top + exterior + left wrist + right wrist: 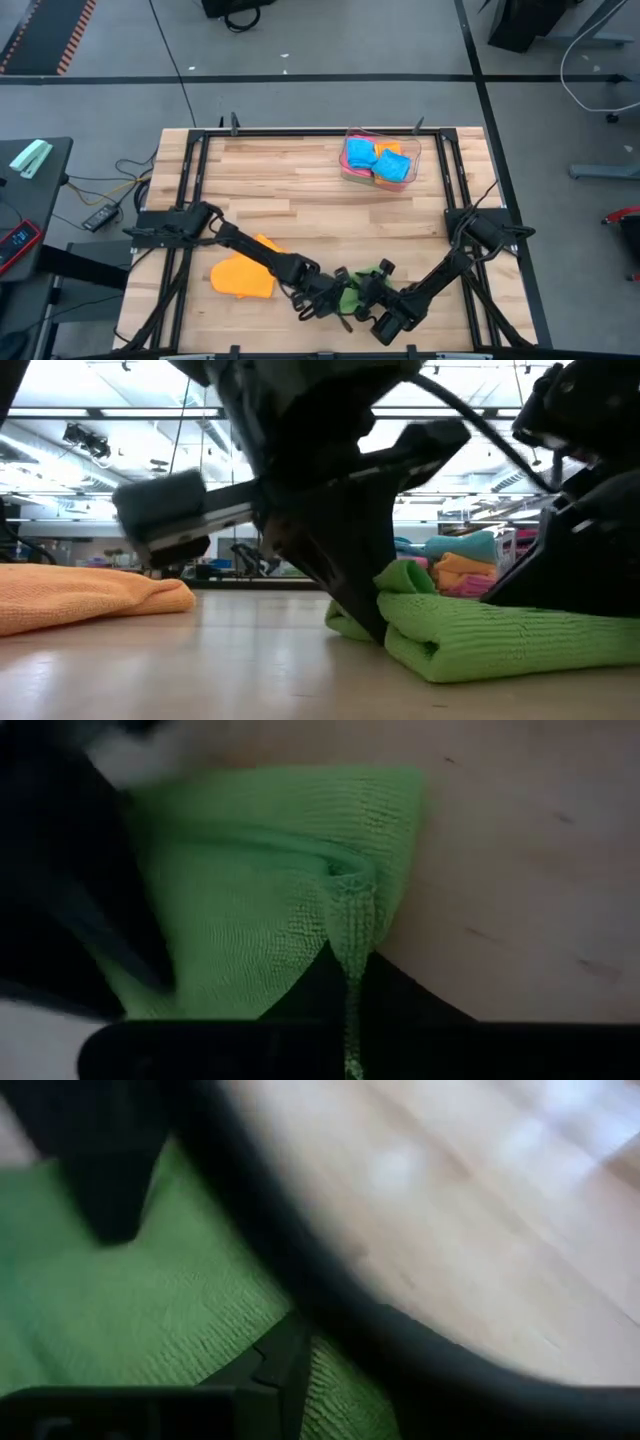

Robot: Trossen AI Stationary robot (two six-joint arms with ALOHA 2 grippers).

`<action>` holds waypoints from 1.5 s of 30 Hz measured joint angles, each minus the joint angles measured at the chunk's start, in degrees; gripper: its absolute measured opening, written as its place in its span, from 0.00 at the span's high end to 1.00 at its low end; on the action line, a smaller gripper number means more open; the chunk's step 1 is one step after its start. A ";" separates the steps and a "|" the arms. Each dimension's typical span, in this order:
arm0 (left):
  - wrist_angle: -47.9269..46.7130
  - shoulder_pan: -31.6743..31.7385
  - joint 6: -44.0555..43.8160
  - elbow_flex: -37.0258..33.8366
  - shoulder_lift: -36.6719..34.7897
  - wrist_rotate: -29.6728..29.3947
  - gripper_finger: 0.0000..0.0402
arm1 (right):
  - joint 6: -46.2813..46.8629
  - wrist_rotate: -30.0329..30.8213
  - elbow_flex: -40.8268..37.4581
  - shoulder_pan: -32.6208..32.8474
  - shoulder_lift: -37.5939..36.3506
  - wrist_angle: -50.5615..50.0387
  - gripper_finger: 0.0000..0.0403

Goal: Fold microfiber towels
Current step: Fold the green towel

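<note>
Both arms hide most of the green towel (352, 292) from above; the right end effector (275, 1370) shows plainly.

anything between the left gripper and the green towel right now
Nothing visible. The left gripper is shut on a pinched ridge of the green towel at the table's near edge, and the right gripper is down on the same towel.

A clear tray (414, 150) sits on the wooden table (300, 190), apparently plastic.
</note>
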 joint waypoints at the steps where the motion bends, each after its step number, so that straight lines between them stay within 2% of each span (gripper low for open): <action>1: -1.51 0.31 -1.10 0.75 0.00 1.20 0.97 | -1.03 -1.42 -0.07 0.07 -1.09 -0.59 0.69; 3: -4.88 0.90 -2.88 2.33 0.00 2.63 0.97 | -3.12 -3.26 -0.17 0.36 -3.56 -1.26 0.69; 8: -11.83 1.51 -4.91 6.84 -0.10 6.05 0.97 | -5.74 -2.15 -0.13 0.88 -8.38 -1.92 0.69; 14: -18.53 1.87 -7.44 11.36 -0.33 12.33 0.97 | -2.14 -0.40 -0.06 2.80 -8.85 -1.88 0.69; 17: -20.98 2.03 -6.81 12.23 -0.39 12.81 0.95 | -0.96 -0.02 -0.06 3.97 -8.44 -1.96 0.69; 25: -18.88 2.08 -3.97 12.57 -0.38 13.30 0.97 | -0.49 0.16 0.01 4.19 -6.70 -0.69 0.69; 34: -14.24 3.24 -3.98 12.57 -0.22 13.38 0.97 | -6.82 -3.92 0.31 1.20 0.94 12.57 0.69; 41: -9.71 4.00 -3.80 12.57 -0.22 13.23 0.93 | -8.15 -5.33 0.12 1.86 -0.74 12.04 0.69; 45: -9.72 4.00 -2.01 12.57 -0.22 13.25 0.95 | -8.22 -6.23 0.03 2.45 -2.84 9.90 0.69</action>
